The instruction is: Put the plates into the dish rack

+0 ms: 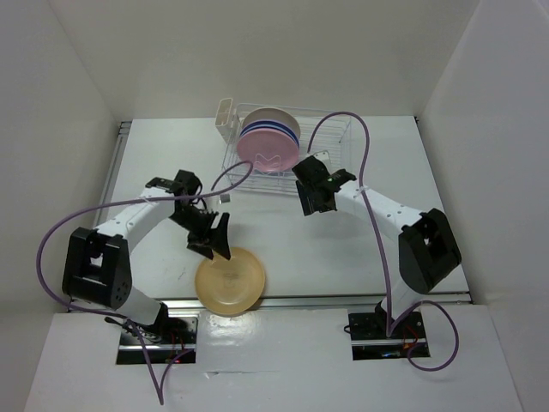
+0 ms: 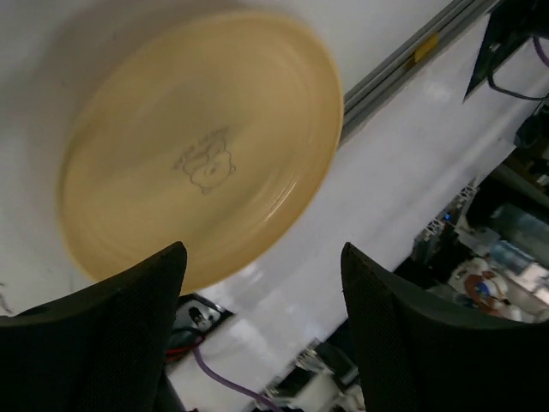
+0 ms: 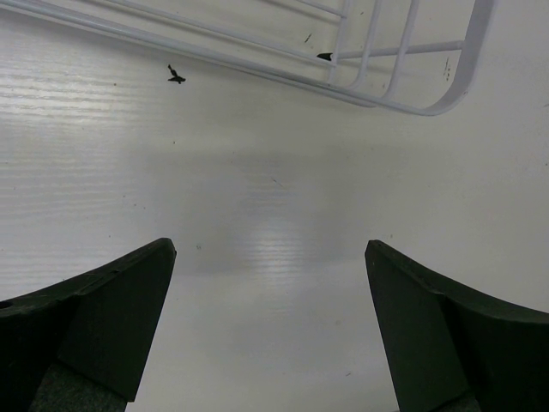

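We see the rectangular white wire dish rack (image 1: 330, 120) far on the table (image 1: 360, 257), pink-fronted plates (image 1: 268, 150) upright inside; the round yellow-orange plastic plate (image 1: 230, 281) lies flat at the near edge; left gripper (image 2: 262, 253) above its rim, right gripper (image 3: 270, 249) beside the rack, both with jaws apart

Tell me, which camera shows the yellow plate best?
The left wrist view: the yellow plate fills it, its centre stamp visible, though slightly blurred. The top view shows it small at the near edge of the table. The right wrist view misses it.
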Motion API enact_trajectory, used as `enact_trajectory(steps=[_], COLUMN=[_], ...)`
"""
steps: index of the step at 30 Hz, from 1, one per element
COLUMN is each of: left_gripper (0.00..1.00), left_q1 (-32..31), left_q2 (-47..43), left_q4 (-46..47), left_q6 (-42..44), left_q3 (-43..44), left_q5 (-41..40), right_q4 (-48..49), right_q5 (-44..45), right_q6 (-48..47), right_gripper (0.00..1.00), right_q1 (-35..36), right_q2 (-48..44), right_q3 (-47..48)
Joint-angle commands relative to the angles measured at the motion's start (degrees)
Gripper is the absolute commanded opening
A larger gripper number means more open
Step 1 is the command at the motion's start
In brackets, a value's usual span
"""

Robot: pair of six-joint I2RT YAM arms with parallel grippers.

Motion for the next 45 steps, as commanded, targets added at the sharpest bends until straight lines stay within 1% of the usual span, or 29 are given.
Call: enact_trajectory(steps=[1,2,4,6,7,9,10,11,12,14,16,18,20,24,25,26,27,29,30,32,36,40,41,42,43,45], left_gripper=[0.78,0.78,0.79,0.79,0.79,0.79,0.79,0.79,0.79,0.79,0.81,0.81,0.81,0.81,0.81,0.79,0.79,0.75,0.75,0.73,0.59,0.47,0.47,0.44,0.41,0.30], left_q1=[-0.2,-0.2,-0.2,-0.2,-0.2,-0.2,-0.2,1.4,2.0,2.0,2.0,2.0,2.0,2.0,1.4,1.4,1.4,0.9,0.9,0.3,-2.8,-3.9,-3.9,-3.9,-3.9,-3.9], left_q2=[-2.4,-4.9,-5.0,-5.5,-5.5,-8.4,-8.4,-8.4,-8.4,-8.5,-6.9,-2.9,-1.1,5.4,8.3,9.1,9.7,10.5,11.2,12.6,15.6,18.1,19.0,19.7,19.7,20.8], left_q4=[-1.4,0.2,0.3,0.3,1.3,3.9,4.0,3.2,3.2,3.7,3.1,1.0,1.0,1.8,1.8,1.8,2.4,3.0,3.0,3.0,3.0,3.0,3.0,3.0,3.0,3.0], left_q6=[-7.2,-8.9,-9.9,-9.9,-10.6,-9.3,-9.2,-10.0,-8.7,-8.7,-9.9,-11.3,-11.4,-11.4,-10.8,-10.8,-10.2,-9.7,-9.2,-9.2,-8.5,-9.7,-9.7,-9.7,-9.7,-9.7], left_q3=[-5.8,-5.8,-5.8,-5.8,-5.8,-6.5,-6.5,-6.0,-6.0,-5.3,-5.3,-4.8,-5.4,-5.9,-5.3,-5.3,-5.3,-5.8,-5.8,-5.8,-5.8,-5.2,-5.2,-5.2,-5.2,-4.6], left_q5=[-1.7,-6.4,-13.3,-14.9,-18.0,-18.0,-19.3,-20.5,-19.2,-20.4,-22.0,-24.2,-23.5,-23.2,-23.2,-23.2,-21.6,-21.0,-19.4,-19.4,-18.8,-21.3,-21.3,-21.9,-21.9,-21.9], right_q4=[2.0,2.0,2.0,2.0,2.0,2.6,2.6,2.6,2.6,3.2,3.2,3.7,3.7,3.7,3.7,3.1,3.1,3.1,3.1,3.1,3.1,3.1,3.1,3.1,3.1,3.1], right_q5=[-0.5,-1.1,-1.8,-2.4,-2.4,-2.4,-2.4,-2.4,-2.4,-2.4,-3.0,-3.0,-3.0,-1.8,-1.8,-1.1,-1.1,-0.5,-0.5,-0.5,-0.5,-0.5,-0.5,-0.5,-0.5,-0.5], right_q6=[0.2,0.2,0.2,0.2,0.2,0.8,0.8,0.8,0.8,0.8,0.8,0.8,0.8,0.8,1.3,1.3,1.3,1.3,1.3,1.3,1.3,1.3,1.3,1.3,1.3,1.3], right_gripper=[1.00,1.00,1.00,1.00,1.00,1.00,1.00,1.00,1.00,1.00,1.00,1.00,1.00,1.00,1.00,1.00,1.00,1.00,1.00,1.00,1.00,1.00,1.00,1.00,1.00,1.00], right_q1=[0.6,0.6,0.6,0.6,0.6,0.6,0.6,0.6,0.6,0.6,0.6,0.6,0.6,0.6,0.6,0.6,0.6,0.6,0.6,0.6,0.6,0.6,0.6,0.6,0.6,0.6], right_q2=[-3.5,-3.5,-3.5,-3.5,-3.5,-3.5,-3.5,-3.5,-3.5,-4.1,-4.6,-5.2,-5.2,-5.7,-6.2,-6.2,-6.2,-6.7,-7.4,-7.4,-7.4,-6.3,-6.3,-6.3,-6.3,-6.3], right_q3=[-0.2,-0.2,-0.8,-0.8,-0.8,-1.3,-1.3,-1.8,-1.8,-3.0,-3.6,-3.6,-3.6,-4.1,-4.1,-4.1,-4.1,-4.8,-5.5,-5.5,-5.5,-5.0,-5.0,-5.0,-5.0,-5.0])
